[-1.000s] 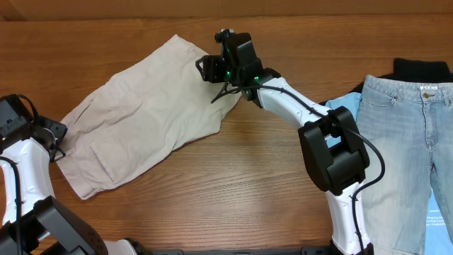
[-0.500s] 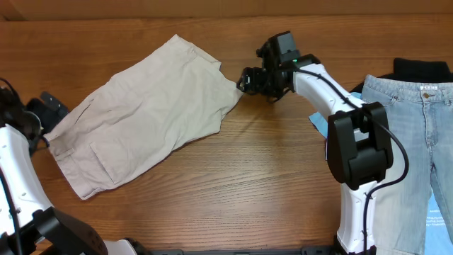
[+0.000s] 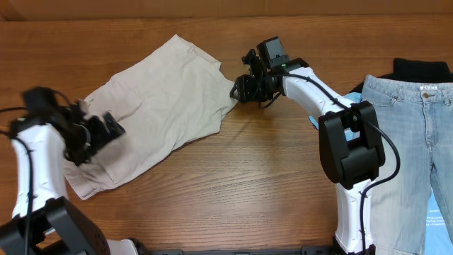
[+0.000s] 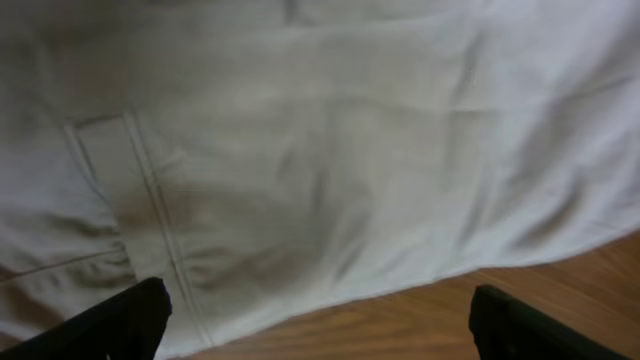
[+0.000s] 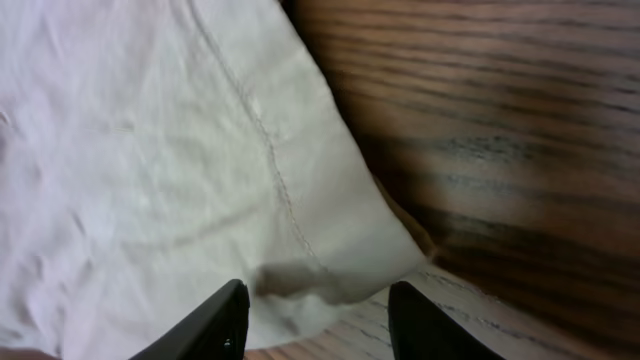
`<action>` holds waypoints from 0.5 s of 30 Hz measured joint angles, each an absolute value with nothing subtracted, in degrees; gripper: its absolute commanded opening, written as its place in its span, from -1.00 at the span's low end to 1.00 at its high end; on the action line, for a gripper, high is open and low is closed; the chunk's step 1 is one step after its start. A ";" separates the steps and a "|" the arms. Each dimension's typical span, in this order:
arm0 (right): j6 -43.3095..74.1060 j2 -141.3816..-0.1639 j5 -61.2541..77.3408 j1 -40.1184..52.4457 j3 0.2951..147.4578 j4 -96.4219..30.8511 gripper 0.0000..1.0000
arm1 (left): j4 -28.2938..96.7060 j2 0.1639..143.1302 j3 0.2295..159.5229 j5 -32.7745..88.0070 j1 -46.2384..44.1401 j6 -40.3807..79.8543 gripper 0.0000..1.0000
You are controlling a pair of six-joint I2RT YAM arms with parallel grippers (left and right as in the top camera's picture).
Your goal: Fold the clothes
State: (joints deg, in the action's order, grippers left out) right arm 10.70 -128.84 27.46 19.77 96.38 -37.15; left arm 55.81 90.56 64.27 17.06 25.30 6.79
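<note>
The pale beige trousers lie spread flat on the left half of the wooden table, folded once. My left gripper is open and hovers over their lower left part; in the left wrist view the cloth fills most of the frame, with bare wood showing between the wide-open fingers. My right gripper is open at the trousers' right corner. In the right wrist view that corner lies between the fingers, not pinched.
Light blue denim jeans lie at the right edge, over a black item and a sky-blue cloth. Bare wood lies in front of the trousers.
My left gripper has swung from the table's left edge in over the trousers. My right gripper has moved down to the trousers' right corner.
</note>
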 measured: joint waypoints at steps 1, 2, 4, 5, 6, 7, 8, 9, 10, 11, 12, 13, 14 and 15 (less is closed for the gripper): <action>10.59 -128.90 27.64 19.77 96.38 -37.32 0.37 | 54.28 90.56 62.22 15.73 24.80 7.55 1.00; 10.07 -128.92 27.64 19.77 96.38 -37.26 0.37 | 53.17 90.56 60.51 14.39 24.60 8.49 1.00; 9.54 -128.95 27.75 19.88 96.36 -36.62 0.37 | 50.94 90.56 57.74 11.31 24.80 10.59 1.00; 9.41 -128.95 27.79 19.88 96.23 -35.92 0.36 | 49.98 90.56 56.77 10.07 25.04 11.42 1.00; 9.32 -128.95 27.83 19.92 95.98 -35.35 0.30 | 49.30 90.56 56.12 9.10 25.28 12.03 1.00; 9.13 -128.97 27.88 19.99 95.72 -35.14 0.20 | 48.73 90.56 55.53 8.12 25.63 12.58 0.98; 8.99 -128.99 27.92 20.03 95.39 -35.03 0.12 | 48.36 90.56 55.16 7.35 25.67 13.17 0.98; 8.73 -129.10 28.08 20.10 95.04 -35.11 -0.10 | 48.10 90.56 54.96 6.66 25.93 13.50 0.98; 8.71 -129.27 28.10 20.16 94.78 -35.16 -0.46 | 47.92 90.56 54.85 6.09 26.04 13.63 0.96; 8.88 -129.47 28.10 20.25 94.63 -35.29 -0.74 | 47.70 90.56 54.83 5.65 26.13 13.82 0.95; 8.78 -129.64 28.18 20.29 94.43 -35.40 -0.92 | 47.51 90.56 54.83 5.17 26.13 14.06 0.96; 8.99 -129.78 28.23 20.32 94.39 -35.75 -0.92 | 47.44 90.56 54.83 4.86 26.13 14.22 0.98; 9.08 -129.82 28.40 20.29 94.37 -36.67 -0.92 | 47.42 90.56 54.83 4.29 26.13 14.66 1.00; 9.08 -129.82 28.58 20.27 94.37 -37.65 -0.92 | 47.31 90.56 54.83 3.84 26.13 14.92 0.99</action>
